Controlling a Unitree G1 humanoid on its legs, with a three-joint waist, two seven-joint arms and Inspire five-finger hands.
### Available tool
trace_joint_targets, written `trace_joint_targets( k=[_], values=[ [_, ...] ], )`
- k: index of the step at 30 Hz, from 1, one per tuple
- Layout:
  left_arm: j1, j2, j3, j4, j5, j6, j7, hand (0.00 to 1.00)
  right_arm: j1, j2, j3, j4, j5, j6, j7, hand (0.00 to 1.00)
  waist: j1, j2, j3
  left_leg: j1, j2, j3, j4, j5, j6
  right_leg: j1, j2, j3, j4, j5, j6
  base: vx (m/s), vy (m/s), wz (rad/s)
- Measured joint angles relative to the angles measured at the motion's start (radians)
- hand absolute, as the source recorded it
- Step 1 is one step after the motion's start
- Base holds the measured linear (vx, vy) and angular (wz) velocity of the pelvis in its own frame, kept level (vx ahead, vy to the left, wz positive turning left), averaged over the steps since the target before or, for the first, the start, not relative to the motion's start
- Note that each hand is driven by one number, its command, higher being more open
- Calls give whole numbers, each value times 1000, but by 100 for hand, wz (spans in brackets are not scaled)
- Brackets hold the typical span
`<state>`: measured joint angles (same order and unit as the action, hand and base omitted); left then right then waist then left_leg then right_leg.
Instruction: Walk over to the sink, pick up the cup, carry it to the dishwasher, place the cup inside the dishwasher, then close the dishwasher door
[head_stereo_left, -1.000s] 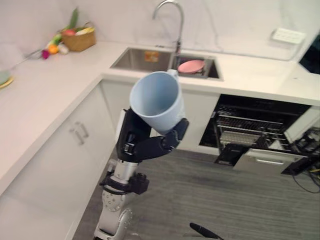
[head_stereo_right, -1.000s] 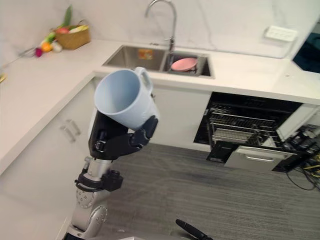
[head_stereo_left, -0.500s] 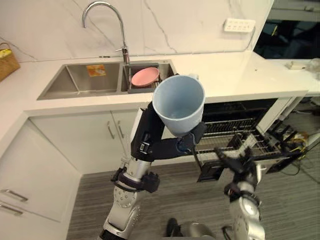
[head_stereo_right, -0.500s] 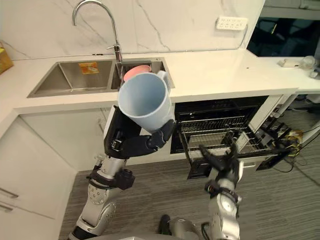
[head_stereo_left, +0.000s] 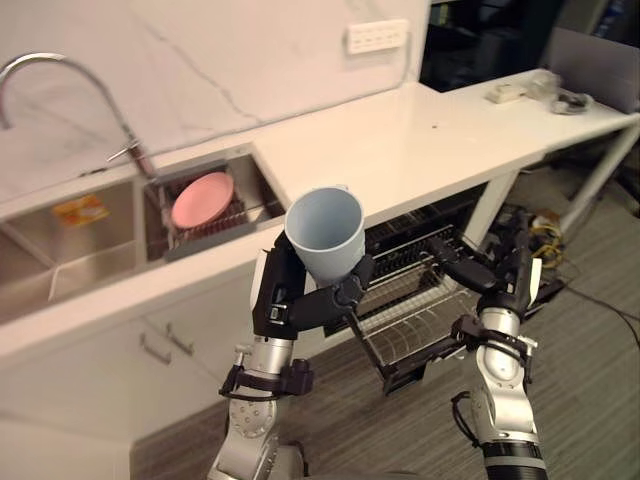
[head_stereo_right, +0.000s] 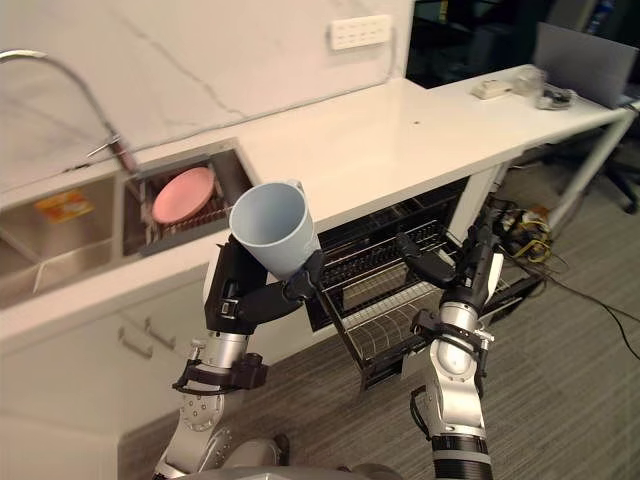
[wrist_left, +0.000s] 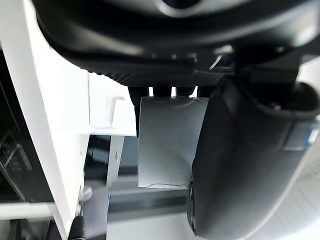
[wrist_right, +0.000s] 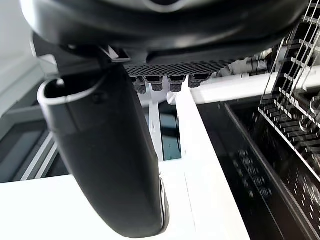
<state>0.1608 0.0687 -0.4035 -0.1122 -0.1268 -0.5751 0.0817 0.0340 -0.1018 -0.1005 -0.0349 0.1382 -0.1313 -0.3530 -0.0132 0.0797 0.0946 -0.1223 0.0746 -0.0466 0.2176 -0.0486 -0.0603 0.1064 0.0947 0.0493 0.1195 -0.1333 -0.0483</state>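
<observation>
My left hand (head_stereo_left: 298, 302) is shut on a pale blue cup (head_stereo_left: 326, 234) and holds it up with the mouth tilted toward me, in front of the counter edge. Past the thumb (wrist_left: 240, 165) in the left wrist view, the cup's pale wall (wrist_left: 167, 142) shows. Just right of the cup, under the white counter (head_stereo_left: 400, 140), the dishwasher (head_stereo_left: 420, 290) stands open with its wire racks pulled out. My right hand (head_stereo_left: 478, 272) hangs open in front of those racks, holding nothing. The rack wires (wrist_right: 285, 165) show in the right wrist view.
At the left, the steel sink (head_stereo_left: 90, 235) holds a pink plate (head_stereo_left: 201, 199) in a rack, with the tap (head_stereo_left: 60, 75) above it. A wall socket (head_stereo_left: 377, 36) sits behind the counter. Small items (head_stereo_left: 510, 93) lie at its far right end. White cabinets stand below the sink, and cables (head_stereo_left: 545, 225) lie on the floor.
The camera has swung right: the sink now sits at the left and the open dishwasher in the middle. The cup stays in my left hand. My right hand has risen before the racks.
</observation>
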Motion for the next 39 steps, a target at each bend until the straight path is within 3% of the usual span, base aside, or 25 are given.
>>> trace_joint_targets(
  k=[2, 4, 5, 8, 9, 10, 11, 12, 13, 15, 16, 17, 18, 19, 20, 21, 23, 29, 33, 39],
  values=[
    [-19, 10, -33, 2, 0, 6, -7, 0, 35, 28, -2, -71, -7, 0, 2, 100, -29, -19, -5, 48, -47, 22, -94, 29, 32, -5, -53, 10, -1, -18, 34, 321, 242, -17],
    [-31, 14, -60, 2, 0, 13, -10, 0, 46, 56, 0, -108, -8, 0, 7, 100, -32, -26, -11, 74, -73, 36, -135, 33, 43, -3, -82, 11, -1, -23, 50, 257, 194, -10],
    [-41, 21, -76, 2, 0, 22, -17, 0, 47, 73, 10, -115, -8, -1, 16, 100, -29, -29, -24, 91, -82, 39, -162, 33, 56, -2, -93, 9, 0, -19, 77, 189, 135, -8],
    [-45, 40, -96, 2, 0, 28, -18, 0, 47, 92, 40, -116, -8, -1, 33, 100, -26, -35, -39, 123, -80, 40, -196, 35, 66, -3, -91, 5, 29, -13, 89, 143, 79, -2],
    [-45, 41, -97, 4, -2, 35, -19, 0, 48, 95, 61, -114, -4, -1, 54, 100, -26, -28, -39, 146, -59, 39, -209, 38, 73, -37, -80, 0, 104, -46, 105, 99, 26, -2],
    [-45, 38, -95, 9, -9, 37, -20, 0, 51, 97, 89, -114, -1, -3, 90, 100, -26, -31, -44, 159, -55, 32, -211, 38, 73, -39, -102, -20, 54, -71, 100, 82, 14, -2],
    [-46, 38, -95, 9, -17, 39, -20, 0, 51, 101, 109, -118, 1, -5, 110, 100, -26, -38, -47, 159, -58, 33, -211, 37, 72, -41, -126, -33, 11, -56, 106, 71, -5, 1],
    [-55, 40, -96, 8, -30, 50, -20, 0, 48, 118, 139, -129, 15, -7, 141, 100, -26, -67, -55, 155, -79, 34, -212, 28, 71, -65, -182, -54, -38, 59, 113, 79, -50, 19],
    [-62, 32, -96, 31, -33, 62, -13, 0, 51, 128, 161, -128, 29, -12, 157, 100, -29, -71, -62, 152, -80, 22, -211, 17, 69, -65, -187, -67, -38, 41, 121, 76, -73, 7],
    [-55, 25, -88, 53, -32, 81, 20, 0, 30, 126, 189, -87, 64, -11, 167, 100, -3, -61, -67, 154, -57, 66, -203, 10, 63, -93, -166, -170, -21, 62, 112, -29, -107, -67],
    [-53, 31, -61, 69, -14, 92, 69, 0, -14, 128, 213, -32, 107, -12, 182, 100, 25, -50, -67, 154, -19, 141, -186, -8, 56, -131, -130, -287, -9, 115, 94, -126, -84, -141],
    [-51, 33, -49, 70, 2, 98, 96, 0, -38, 129, 227, -8, 123, -12, 190, 100, 37, -47, -66, 155, 5, 181, -180, -14, 55, -135, -118, -328, -44, 154, 88, -139, -77, -198],
    [-47, 33, -13, 71, 35, 102, 153, 0, -78, 128, 262, 15, 158, -17, 215, 100, 57, -36, -62, 164, 33, 254, -189, -17, 55, -134, -124, -439, -59, 135, 35, -79, -34, -175],
    [-47, 30, 8, 76, 63, 117, 219, 0, -97, 122, 297, 21, 179, -34, 248, 100, 51, -43, -65, 168, 30, 301, -180, -20, 55, -137, -190, -523, 15, 92, 5, -51, -27, -148],
    [-46, 32, 10, 74, 77, 118, 244, 0, -99, 121, 310, 21, 183, -43, 261, 100, 49, -44, -65, 167, 26, 309, -168, -28, 53, -130, -214, -525, 14, 100, 22, -33, -24, -75],
    [-56, 31, 9, 70, 104, 119, 281, 0, -101, 116, 326, 21, 184, -58, 275, 100, 42, -52, -55, 160, 20, 313, -135, -46, 44, -103, -222, -473, -22, 115, 77, -64, -108, -35],
    [-60, 19, 3, 68, 154, 125, 323, 0, -101, 87, 333, 21, 183, -73, 273, 100, 45, -51, -53, 159, 28, 314, -117, -54, 33, -77, -208, -466, -67, 124, 90, -77, -124, -16],
    [-55, 41, 16, 2, 207, 155, 403, 0, -130, 51, 421, 1, 159, -91, 215, 100, 70, -52, -53, 162, 57, 358, -114, -56, -3, -40, -155, -436, -209, 189, 83, -74, -52, -24],
    [-54, 7, 40, -6, 230, 165, 444, 0, -143, 28, 442, -30, 137, -94, 198, 100, 80, -52, -54, 158, 63, 353, -110, -44, -5, -38, -144, -442, -204, 200, 72, 42, 4, 3],
    [-54, -11, 53, -1, 304, 232, 494, 0, -137, 28, 456, -37, 145, -116, 219, 100, 79, -55, -55, 159, 50, 344, -128, -37, 5, -37, -159, -450, -204, 205, 79, 7, 50, 6]
  ],
)
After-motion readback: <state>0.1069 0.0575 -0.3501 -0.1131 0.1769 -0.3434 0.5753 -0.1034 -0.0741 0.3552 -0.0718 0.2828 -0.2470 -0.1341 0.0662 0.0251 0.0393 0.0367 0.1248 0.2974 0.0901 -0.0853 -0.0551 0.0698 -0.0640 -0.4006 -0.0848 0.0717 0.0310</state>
